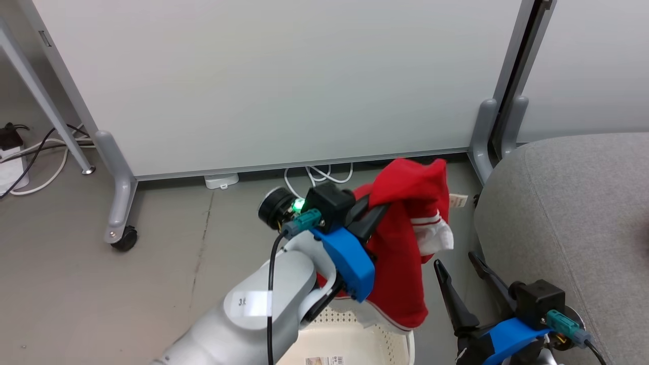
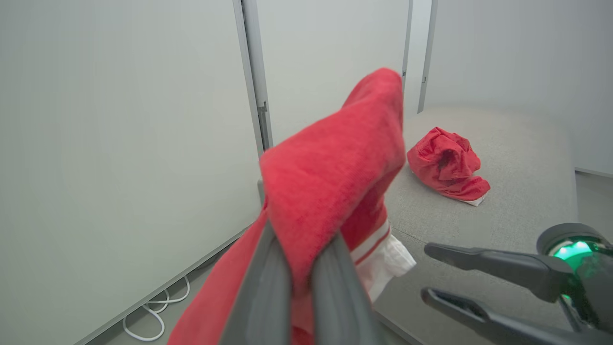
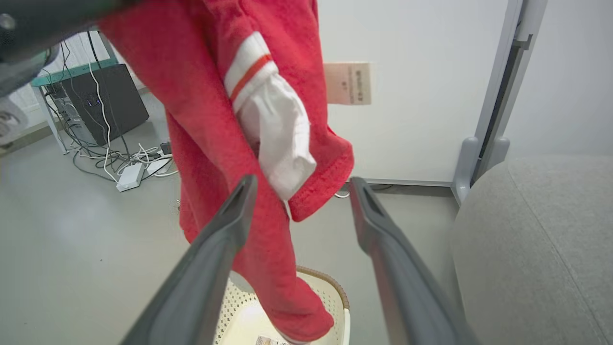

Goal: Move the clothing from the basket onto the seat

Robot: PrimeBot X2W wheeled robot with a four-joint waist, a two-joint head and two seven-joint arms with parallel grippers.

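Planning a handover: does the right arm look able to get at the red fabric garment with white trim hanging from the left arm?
Probably yes: the right arm's open jaws point at the red garment, nothing between them.

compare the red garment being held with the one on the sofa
The held garment hangs long from the shut left end effector; the other garment lies crumpled on the sofa. The held garment shows a broad white cuff; the other only a white sliver. Both are red.
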